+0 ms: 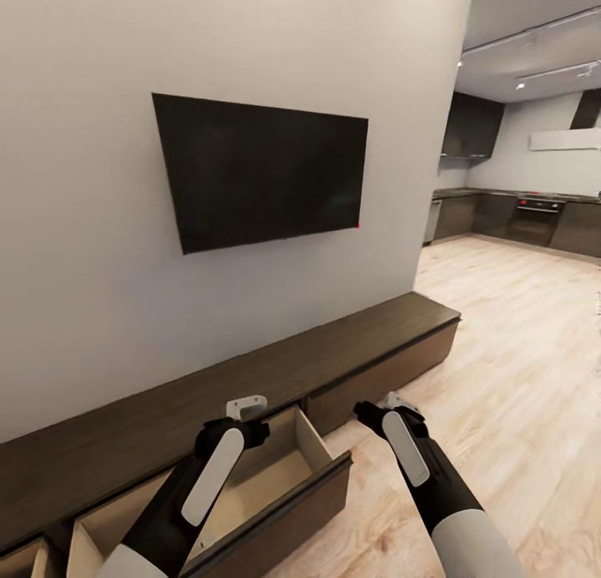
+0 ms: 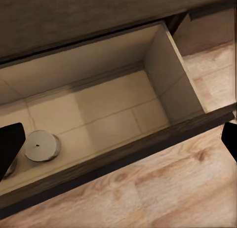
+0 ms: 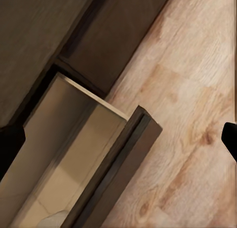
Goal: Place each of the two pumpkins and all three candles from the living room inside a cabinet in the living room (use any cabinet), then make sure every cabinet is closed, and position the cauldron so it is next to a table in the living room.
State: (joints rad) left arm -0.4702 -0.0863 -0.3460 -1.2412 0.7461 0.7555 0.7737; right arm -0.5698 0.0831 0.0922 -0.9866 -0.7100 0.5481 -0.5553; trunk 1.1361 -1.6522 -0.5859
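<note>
Long low dark-brown wood cabinet (image 1: pixel 250 378) is seen against the wall, drawer pulled out | pale round flat-topped candle (image 2: pixel 40 146), apparently waxy, lies inside | left gripper (image 2: pixel 118 139) spread, empty | right gripper (image 3: pixel 118 139) spread, empty

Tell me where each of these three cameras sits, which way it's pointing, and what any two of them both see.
Head view: on the robot's head, facing forward and down at the cabinet below a wall TV; both arms show.
Left wrist view: near the left pincer, looking into the open drawer holding a candle; dark fingertips at the edges.
Right wrist view: near the right pincer, looking at the drawer's end and the wood floor.
All share the open drawer.
</note>
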